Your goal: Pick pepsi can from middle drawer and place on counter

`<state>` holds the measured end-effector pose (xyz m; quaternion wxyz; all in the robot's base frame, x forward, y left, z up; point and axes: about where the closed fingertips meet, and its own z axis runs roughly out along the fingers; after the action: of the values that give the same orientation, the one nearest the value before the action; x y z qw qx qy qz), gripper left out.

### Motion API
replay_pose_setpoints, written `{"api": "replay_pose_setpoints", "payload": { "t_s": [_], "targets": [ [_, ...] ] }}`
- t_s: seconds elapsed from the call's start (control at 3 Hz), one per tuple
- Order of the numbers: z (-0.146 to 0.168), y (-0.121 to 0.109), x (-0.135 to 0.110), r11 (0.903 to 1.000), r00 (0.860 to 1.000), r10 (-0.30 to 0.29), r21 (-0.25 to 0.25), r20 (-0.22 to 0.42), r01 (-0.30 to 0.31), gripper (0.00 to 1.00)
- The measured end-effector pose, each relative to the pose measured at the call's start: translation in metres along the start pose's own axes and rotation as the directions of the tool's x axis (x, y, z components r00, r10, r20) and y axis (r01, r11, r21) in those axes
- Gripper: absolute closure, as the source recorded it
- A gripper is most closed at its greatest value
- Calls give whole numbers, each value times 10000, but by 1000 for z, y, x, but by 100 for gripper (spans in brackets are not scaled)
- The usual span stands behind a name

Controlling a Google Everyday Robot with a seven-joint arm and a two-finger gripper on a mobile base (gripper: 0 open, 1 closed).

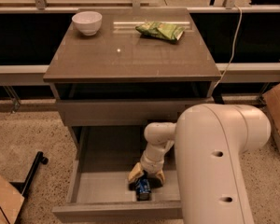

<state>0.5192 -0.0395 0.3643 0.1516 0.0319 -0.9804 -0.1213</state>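
The pepsi can, dark blue, lies on its side on the floor of the open middle drawer, near the drawer's front. My gripper reaches down into the drawer from the white arm and sits right over the can's far end. Its two pale fingers stand apart, one on each side of the can's top. The jaws are open and have not closed on the can. The counter is the glossy grey-brown top of the cabinet above.
A white bowl stands at the counter's back left and a green snack bag lies at its back right. A shut shallower drawer front overhangs the open drawer. A cardboard box and black bar lie on the floor at left.
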Motion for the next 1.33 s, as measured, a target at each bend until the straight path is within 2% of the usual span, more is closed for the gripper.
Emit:
{"api": "replay_pose_setpoints", "payload": {
  "t_s": [0.33, 0.67, 1.0, 1.33],
  "targets": [
    [9, -3, 4, 9997, 9994, 222, 32, -252, -221, 43],
    [5, -2, 6, 9998, 9994, 222, 32, -252, -221, 66],
    [3, -2, 6, 9998, 9996, 207, 17, -216, -206, 95],
    [-40, -2, 18, 9991, 9969, -195, -361, 766, 223, 100]
  ]
}}
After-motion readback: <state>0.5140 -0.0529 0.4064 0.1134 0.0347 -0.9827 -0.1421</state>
